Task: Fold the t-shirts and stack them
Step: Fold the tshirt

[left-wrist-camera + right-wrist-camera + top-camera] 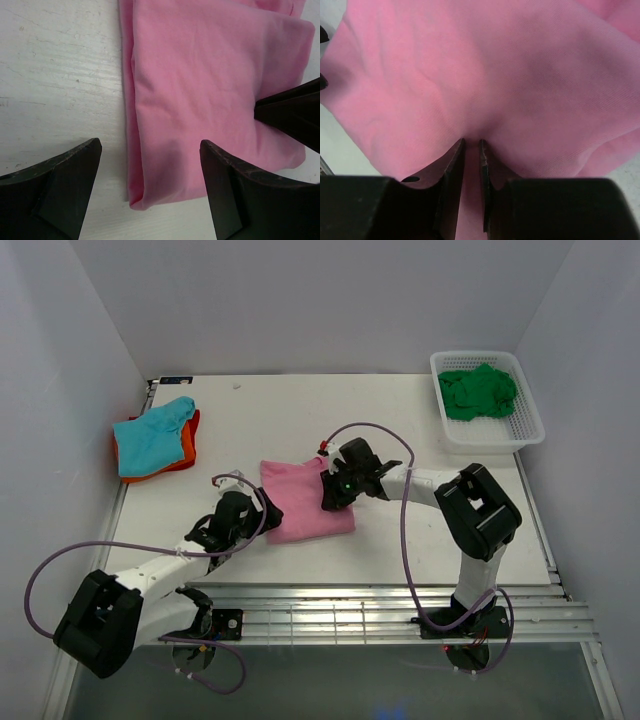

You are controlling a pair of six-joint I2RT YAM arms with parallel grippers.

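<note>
The folded pink t-shirt [300, 505] [210, 85] [485, 65] lies flat at mid-table. My right gripper [331, 496] [471, 142] presses down on its right side, jaws nearly together with a pinch of pink cloth between them. From the left, my left gripper [268, 510] [150, 145] stands open, its fingers straddling the shirt's near-left corner without touching it. A teal t-shirt [150, 435] lies on an orange one [187, 445] at the far left. A dark green t-shirt [478, 392] sits bunched in the basket.
The white mesh basket [528, 430] stands at the back right, close to the right wall. The table's metal-railed front edge [380, 605] runs just ahead of both arm bases. Walls close in the table on the left, back and right.
</note>
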